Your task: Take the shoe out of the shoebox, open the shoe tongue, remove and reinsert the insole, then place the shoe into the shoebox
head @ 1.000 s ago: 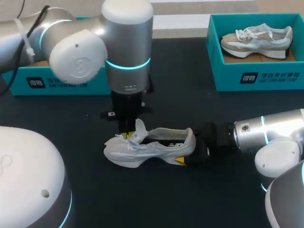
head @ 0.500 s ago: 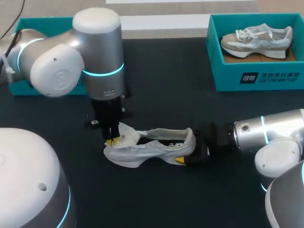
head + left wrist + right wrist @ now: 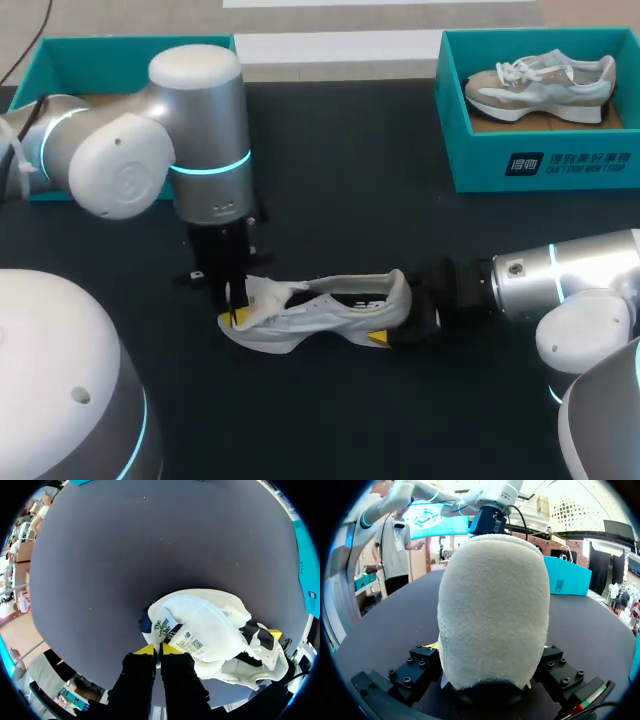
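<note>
A white shoe (image 3: 320,310) lies on its sole on the black table, toe pointing left. My left gripper (image 3: 235,315) comes straight down over the toe end, shut on the shoe's tongue (image 3: 265,295), which is folded forward over the laces. In the left wrist view the tongue (image 3: 200,630), label side showing, is pinched at the gripper (image 3: 159,650) and its yellow tips nearly meet. My right gripper (image 3: 400,320) lies low on the table at the heel, shut on the shoe. The heel (image 3: 492,605) fills the right wrist view, with a black finger (image 3: 420,662) at each side.
A teal shoebox (image 3: 540,165) at the back right holds a beige and grey shoe (image 3: 540,85). A second teal shoebox (image 3: 120,45) stands at the back left, partly hidden behind my left arm. Bare black table lies between the boxes and in front of the white shoe.
My left arm has swung left and come lower, drawing the tongue from upright over the laces toward the toe. The right gripper and the shoe's heel have stayed put.
</note>
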Action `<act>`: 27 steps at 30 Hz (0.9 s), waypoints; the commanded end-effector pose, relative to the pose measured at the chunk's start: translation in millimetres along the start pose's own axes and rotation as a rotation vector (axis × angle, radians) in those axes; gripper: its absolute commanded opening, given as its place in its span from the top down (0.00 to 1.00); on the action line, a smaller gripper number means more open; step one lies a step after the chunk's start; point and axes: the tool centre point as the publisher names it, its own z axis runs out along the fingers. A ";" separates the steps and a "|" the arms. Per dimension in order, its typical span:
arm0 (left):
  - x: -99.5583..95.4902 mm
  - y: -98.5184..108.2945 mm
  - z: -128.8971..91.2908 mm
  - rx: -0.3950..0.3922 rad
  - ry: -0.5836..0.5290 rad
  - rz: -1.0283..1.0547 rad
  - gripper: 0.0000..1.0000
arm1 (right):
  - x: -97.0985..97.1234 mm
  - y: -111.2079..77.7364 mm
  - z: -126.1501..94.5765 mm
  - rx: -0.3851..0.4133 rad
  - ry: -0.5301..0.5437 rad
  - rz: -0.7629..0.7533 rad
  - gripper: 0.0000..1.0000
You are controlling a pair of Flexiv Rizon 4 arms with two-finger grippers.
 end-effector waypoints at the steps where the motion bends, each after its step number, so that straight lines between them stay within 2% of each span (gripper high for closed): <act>1: -11.3 4.1 -2.8 0.003 0.019 0.005 0.37 | -3.0 -5.5 10.0 0.005 -0.002 0.000 1.00; 2: -11.8 4.5 -6.0 0.003 0.021 0.004 0.16 | -3.0 -5.5 10.0 0.005 -0.002 0.000 1.00; 3: -11.8 5.6 -9.0 0.006 0.025 0.007 0.05 | -3.0 -5.5 10.0 0.005 -0.002 0.000 1.00; 4: -11.5 7.1 -16.8 0.015 0.041 0.011 0.00 | -3.0 -5.5 10.0 0.005 -0.002 0.000 1.00; 6: -10.4 9.9 -30.5 0.039 0.065 0.030 0.00 | -3.0 -5.5 10.0 0.005 -0.002 0.000 1.00; 7: -9.2 12.6 -44.0 0.065 0.088 0.051 0.00 | -3.0 -5.5 10.0 0.005 -0.002 0.000 1.00; 9: -5.5 14.1 -60.4 0.069 0.111 0.104 0.00 | -3.0 -5.5 10.0 0.005 -0.002 0.000 1.00; 13: 9.3 17.1 -104.5 0.119 0.102 0.305 0.00 | -3.0 -5.5 10.0 0.005 -0.002 0.000 1.00; 14: 16.0 17.8 -113.7 0.125 0.068 0.400 0.00 | -3.0 -5.5 10.0 0.005 -0.002 0.000 1.00; 15: 21.1 17.9 -122.3 0.148 0.078 0.493 0.00 | -3.0 -5.5 10.0 0.005 -0.002 0.000 1.00; 17: 33.9 17.2 -133.3 0.102 0.022 0.737 0.00 | -3.0 -5.5 10.0 0.005 -0.002 0.000 1.00; 18: 38.7 16.7 -138.6 0.151 0.006 0.810 0.00 | -3.0 -5.5 10.0 0.005 -0.002 0.000 1.00; 19: 45.6 17.1 -140.9 0.139 -0.053 0.965 0.00 | -3.0 -5.5 10.0 0.005 -0.002 0.000 1.00; 20: 51.1 18.4 -144.0 0.179 -0.072 1.085 0.00 | -3.0 -5.5 10.0 0.005 -0.002 0.000 1.00; 21: 56.0 18.9 -146.5 0.167 -0.089 1.212 0.00 | -3.0 -5.5 10.0 0.005 -0.002 0.000 1.00; 27: 82.7 34.8 -157.6 0.286 -0.377 1.746 0.00 | -3.0 -5.5 10.0 0.005 -0.002 0.000 1.00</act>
